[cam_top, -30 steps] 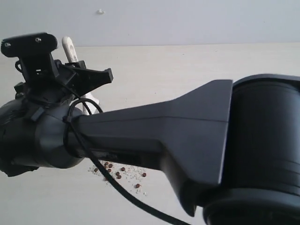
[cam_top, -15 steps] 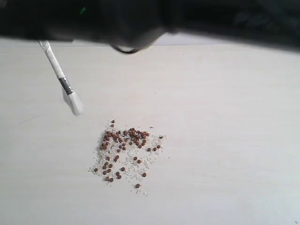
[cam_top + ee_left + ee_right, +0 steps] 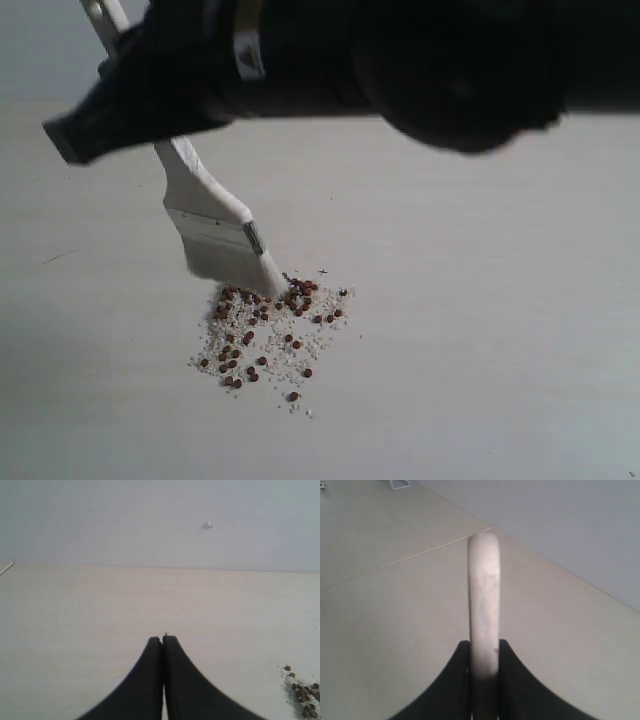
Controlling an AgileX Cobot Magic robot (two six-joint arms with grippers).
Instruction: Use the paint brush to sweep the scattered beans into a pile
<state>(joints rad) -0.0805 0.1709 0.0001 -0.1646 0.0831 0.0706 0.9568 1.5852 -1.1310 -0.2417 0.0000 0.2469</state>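
Note:
The paint brush (image 3: 212, 225) hangs slanted over the pale table, handle up to the left. Its cream bristles (image 3: 238, 270) hover over the upper left edge of the beans (image 3: 268, 325). The beans are small reddish-brown dots mixed with off-white grains in a loose patch, densest near the bristles as a low pile (image 3: 275, 296). My right gripper (image 3: 484, 647) is shut on the brush's pale handle (image 3: 483, 590), which sticks out between its black fingers. In the exterior view its dark blurred arm (image 3: 400, 60) crosses the top. My left gripper (image 3: 162, 640) is shut and empty, well above the table, with the beans (image 3: 302, 692) off to its side.
The light wooden table (image 3: 480, 300) ends at a grey wall (image 3: 150, 520) that bears a small white spot (image 3: 207, 525). A seam line (image 3: 405, 560) runs across the tabletop. A small white object (image 3: 400, 484) sits far off at the edge of the right wrist view.
The arm still blocks the top of the exterior view. The brush has moved from up left, clear of the beans, to above their upper left edge and turned broad side on. The beans lie as before.

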